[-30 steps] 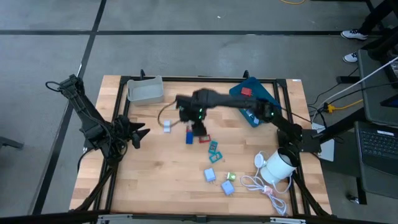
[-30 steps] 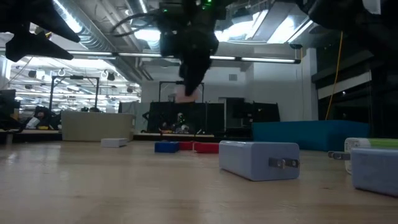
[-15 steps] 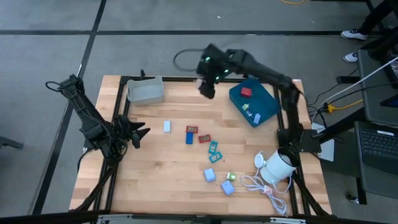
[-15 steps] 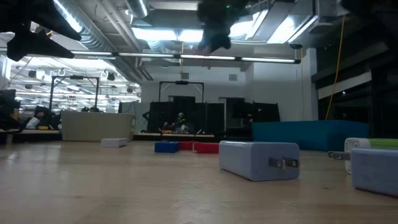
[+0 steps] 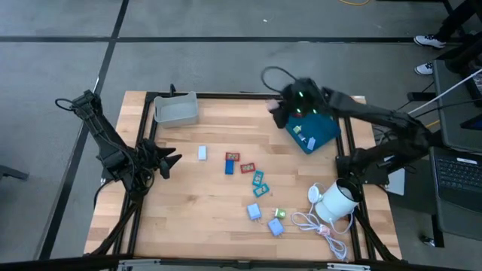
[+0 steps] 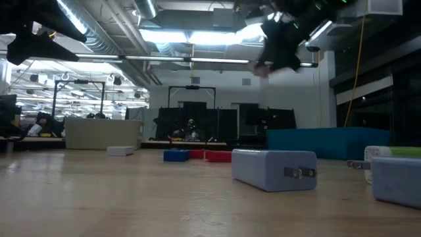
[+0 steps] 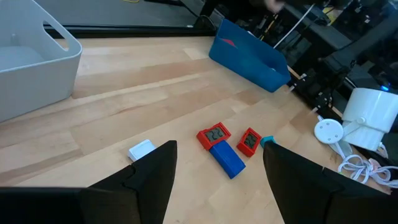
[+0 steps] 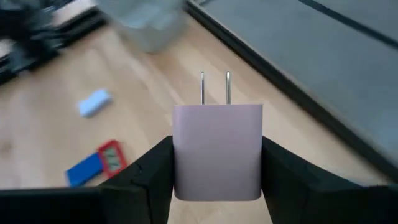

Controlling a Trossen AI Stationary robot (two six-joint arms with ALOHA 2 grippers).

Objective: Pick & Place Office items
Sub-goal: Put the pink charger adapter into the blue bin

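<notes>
My right gripper (image 5: 277,108) hangs high over the far part of the table, just left of the blue tray (image 5: 320,132), shut on a pale pink plug block (image 8: 217,149). In the low view the gripper (image 6: 273,52) is well above the table, with the pink block (image 6: 262,68) at its tip. Small office items lie flat mid-table: a light blue piece (image 5: 202,153), a dark blue one (image 5: 229,167), two red ones (image 5: 248,168), teal ones (image 5: 258,179), and light blue plug blocks (image 5: 254,212). My left gripper (image 5: 172,160) waits open at the table's left side. My right gripper pinches the pink plug block between its two fingers (image 8: 155,177), one on each side face (image 8: 184,163). The block's two metal prongs (image 8: 214,87) point forward, away from the wrist. The block is lifted clear, high above the table.
A grey tray (image 5: 176,110) sits at the far left corner. A white round object (image 5: 337,202) with a coiled white cable (image 5: 320,226) stands near the right edge. The blue tray holds a few small pieces (image 5: 303,137). A black frame rail (image 5: 226,95) borders the table.
My right gripper, still holding the pink block, has risen from above the red and blue pieces mid-table. It swung toward the far edge and then right, toward the blue tray. Nothing on the table has moved.
</notes>
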